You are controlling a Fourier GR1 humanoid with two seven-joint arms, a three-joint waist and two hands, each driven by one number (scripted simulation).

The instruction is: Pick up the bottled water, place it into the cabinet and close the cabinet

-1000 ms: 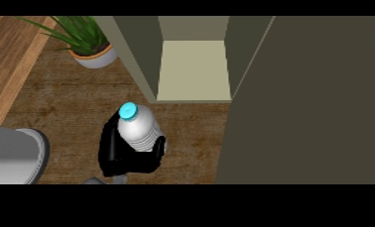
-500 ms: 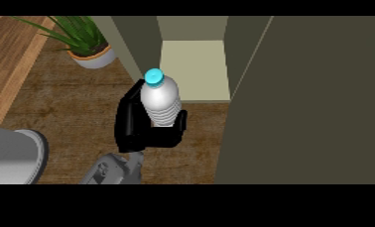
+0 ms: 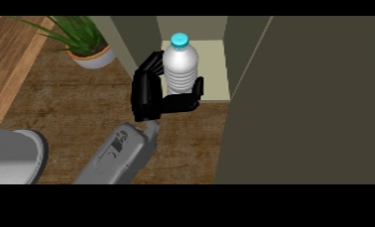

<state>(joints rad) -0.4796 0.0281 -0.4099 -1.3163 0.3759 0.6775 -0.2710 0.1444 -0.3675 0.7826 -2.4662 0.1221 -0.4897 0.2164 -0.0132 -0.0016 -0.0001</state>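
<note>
Left hand [image 3: 150,92] curled round bottled water [image 3: 181,67], upright at cabinet [image 3: 192,32] opening.

Bottle [image 3: 181,70]: translucent grey-white body with ribbed bands, bright cyan cap. Hand [image 3: 150,94]: black; forearm [image 3: 121,155]: grey with small dark markings. Cabinet [image 3: 304,107]: dark olive-brown door and walls, pale cream interior floor. Counter [image 3: 66,104]: mottled brown wood grain; a lighter orange-brown wood strip runs along its left side. Plant [image 3: 77,32]: green narrow leaves in a white pot with an orange-tan band. Round object [image 3: 18,156], lower left: light grey.
</note>
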